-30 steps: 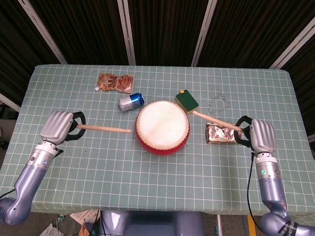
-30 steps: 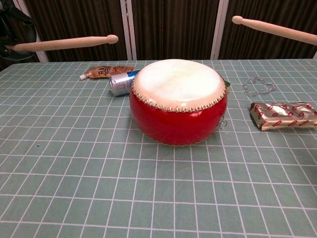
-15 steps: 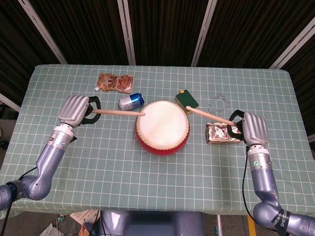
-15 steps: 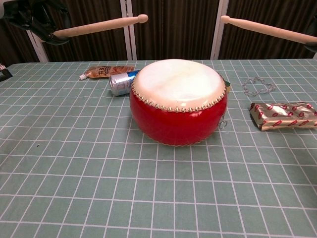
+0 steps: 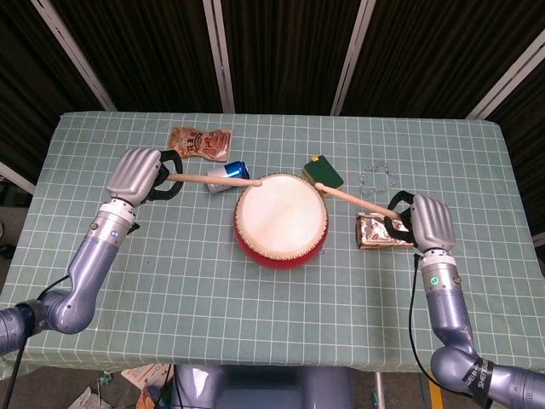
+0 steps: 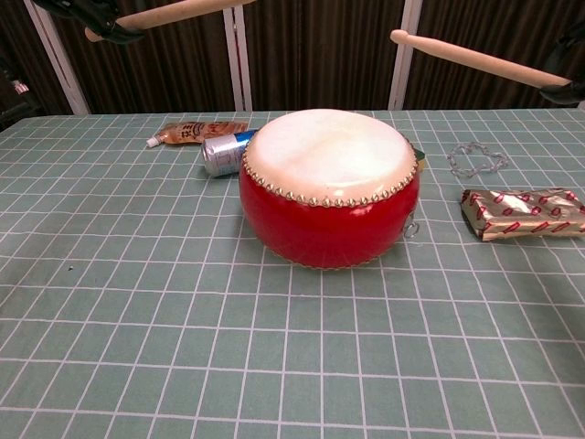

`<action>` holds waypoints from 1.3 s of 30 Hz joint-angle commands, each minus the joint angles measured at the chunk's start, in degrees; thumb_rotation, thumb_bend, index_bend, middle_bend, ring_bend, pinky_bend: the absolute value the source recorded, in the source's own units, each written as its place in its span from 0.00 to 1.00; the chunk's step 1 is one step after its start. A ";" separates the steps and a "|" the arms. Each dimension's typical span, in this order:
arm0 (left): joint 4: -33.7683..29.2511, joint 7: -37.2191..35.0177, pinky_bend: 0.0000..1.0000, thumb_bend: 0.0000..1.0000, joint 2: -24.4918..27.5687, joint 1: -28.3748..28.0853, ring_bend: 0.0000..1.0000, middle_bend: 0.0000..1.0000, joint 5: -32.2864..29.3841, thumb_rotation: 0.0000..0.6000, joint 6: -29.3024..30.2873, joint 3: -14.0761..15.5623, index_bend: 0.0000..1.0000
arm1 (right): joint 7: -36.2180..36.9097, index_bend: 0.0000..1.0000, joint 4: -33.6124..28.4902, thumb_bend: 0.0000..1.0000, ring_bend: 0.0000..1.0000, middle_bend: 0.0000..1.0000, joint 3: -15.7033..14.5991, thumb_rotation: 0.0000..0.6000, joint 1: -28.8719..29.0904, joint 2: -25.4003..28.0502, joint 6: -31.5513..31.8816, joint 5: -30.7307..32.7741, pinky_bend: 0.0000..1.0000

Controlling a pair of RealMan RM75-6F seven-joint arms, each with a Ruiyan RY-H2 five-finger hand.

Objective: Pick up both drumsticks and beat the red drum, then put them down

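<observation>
The red drum (image 5: 281,220) with its pale skin (image 6: 327,146) stands at the table's middle. My left hand (image 5: 140,174) grips one wooden drumstick (image 5: 213,180); its tip hangs over the drum's left rim, raised well above it in the chest view (image 6: 164,13). My right hand (image 5: 419,221) grips the other drumstick (image 5: 351,198), which slants up-left toward the drum's right rim. In the chest view that stick (image 6: 475,60) is held high above the drum, and only the edge of the right hand (image 6: 569,90) shows.
A blue can (image 5: 226,173) lies behind the drum on the left, beyond it a brown pouch (image 5: 199,141). A green block (image 5: 323,174) sits behind the drum's right side. A foil-wrapped pack (image 5: 377,232) and a clear ring chain (image 5: 379,177) lie to the right.
Both hands have moved inward toward the drum. The left stick has swung from low on the left to raised over the drum's left rim; the right stick's tip has crept closer.
</observation>
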 commanded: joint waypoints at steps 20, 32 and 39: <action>-0.77 -3.56 1.00 0.52 3.67 -1.04 1.00 1.00 0.46 1.00 -0.83 -1.08 0.78 | -6.78 0.95 2.55 0.66 1.00 1.00 -0.62 1.00 6.38 -3.75 2.10 -0.68 0.98; -0.27 -6.89 1.00 0.52 6.14 0.04 1.00 1.00 3.46 1.00 -2.65 0.34 0.78 | -38.31 0.97 11.58 0.66 1.00 1.00 -14.24 1.00 15.09 -10.26 3.53 -6.09 0.98; 0.92 -8.55 1.00 0.52 6.26 0.61 1.00 1.00 4.55 1.00 -3.13 1.31 0.78 | -46.95 0.97 11.46 0.66 1.00 1.00 -14.34 1.00 16.46 -13.72 7.80 -4.37 0.98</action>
